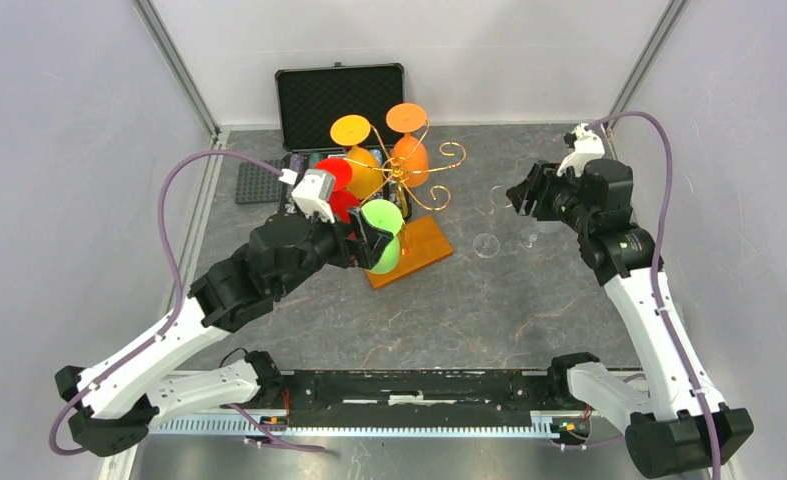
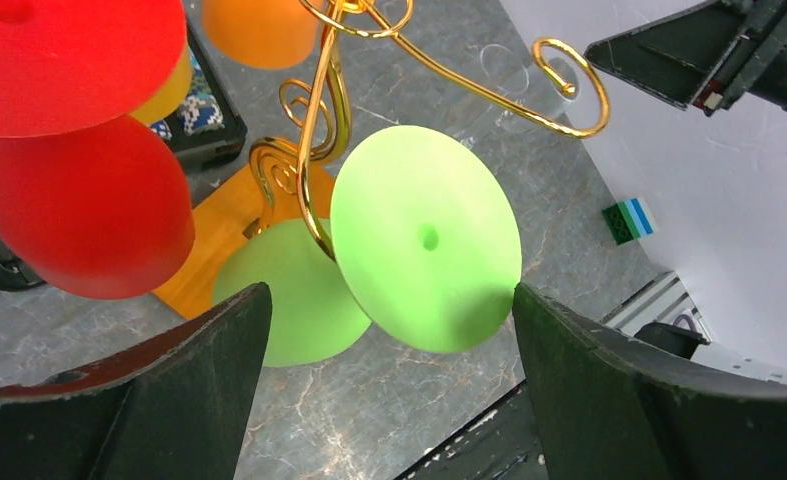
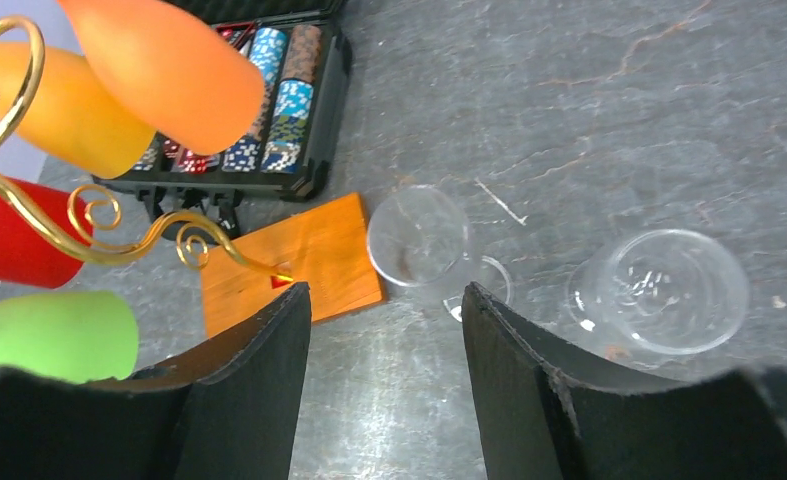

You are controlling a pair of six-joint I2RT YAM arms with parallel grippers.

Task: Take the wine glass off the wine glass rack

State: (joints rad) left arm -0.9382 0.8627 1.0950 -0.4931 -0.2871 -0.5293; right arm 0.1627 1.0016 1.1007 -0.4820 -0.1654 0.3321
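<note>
The golden wire wine glass rack (image 1: 416, 178) stands on its orange-brown wooden base (image 1: 417, 254) at mid-table. A green wine glass (image 1: 383, 218) hangs upside down from a front arm. Red (image 1: 335, 178), yellow (image 1: 359, 158) and orange (image 1: 409, 148) glasses hang on other arms. My left gripper (image 1: 374, 242) is open at the green glass. In the left wrist view the glass's foot disc (image 2: 424, 240) sits between the fingers (image 2: 609, 380), its edge at the right finger. My right gripper (image 1: 522, 195) is open and empty, right of the rack.
Clear glasses (image 1: 486, 244) lie on the table between the rack and my right gripper, and show in the right wrist view (image 3: 419, 238). An open black case of chips (image 1: 339, 100) stands behind the rack. A grey studded plate (image 1: 261, 183) lies at the left.
</note>
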